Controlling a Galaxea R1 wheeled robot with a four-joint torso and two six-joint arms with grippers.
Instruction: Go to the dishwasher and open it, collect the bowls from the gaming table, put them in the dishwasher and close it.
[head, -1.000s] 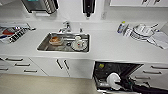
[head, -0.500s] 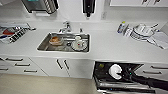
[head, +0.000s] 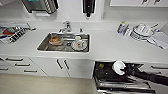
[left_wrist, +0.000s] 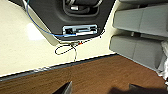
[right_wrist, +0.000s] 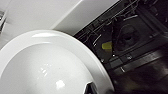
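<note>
The dishwasher (head: 107, 75) stands open under the counter at the lower right, with a dark inside and its steel door (head: 122, 86) folded down. My right gripper (head: 127, 69) reaches in from the right and is shut on a white bowl (head: 118, 67), held over the open rack. In the right wrist view the bowl (right_wrist: 47, 65) looms large above the dark rack (right_wrist: 130, 37), where a small yellow piece (right_wrist: 107, 45) lies. My left gripper (left_wrist: 102, 89) hangs open over a brown floor. The gaming table is out of view.
A steel sink (head: 67, 36) in the white counter holds several dishes. Stacked plates (head: 141, 31) and a bottle (head: 121, 27) sit at the counter's right end. White cabinet doors (head: 62, 66) and drawers (head: 15, 65) lie left of the dishwasher. Grey cushions (left_wrist: 140, 32) show beside the left arm.
My right gripper has carried the bowl a little farther in over the dishwasher rack, toward the counter. The rest of the kitchen looks the same.
</note>
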